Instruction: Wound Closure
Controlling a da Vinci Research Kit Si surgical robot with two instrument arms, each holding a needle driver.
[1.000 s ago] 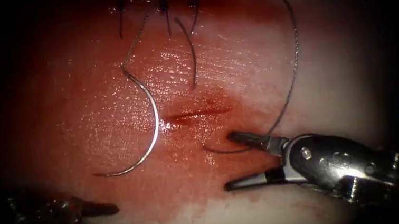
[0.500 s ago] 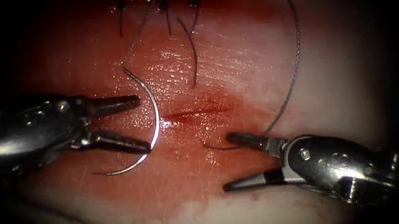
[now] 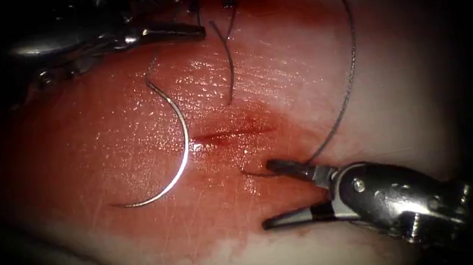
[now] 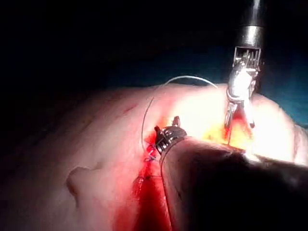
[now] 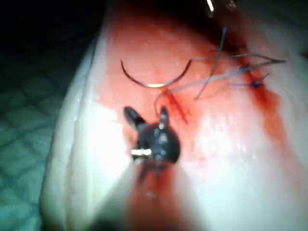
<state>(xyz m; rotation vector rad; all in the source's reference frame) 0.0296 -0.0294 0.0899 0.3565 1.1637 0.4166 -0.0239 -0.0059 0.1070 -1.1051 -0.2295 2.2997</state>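
Thin curved steel needle (image 3: pixel 177 138) lies free just left of the short red cut (image 3: pixel 235 133). Light, slippery; grasp mid-curve advised. Left tool (image 3: pixel 192 11) and right tool (image 3: pixel 266 194) gape, holding nothing.

Left tool (image 3: pixel 192 13) now sits up at the stitched end of the cut, jaws apart, holding nothing; half a second ago it flanked the needle (image 3: pixel 178 142), a second ago it was low at the left.
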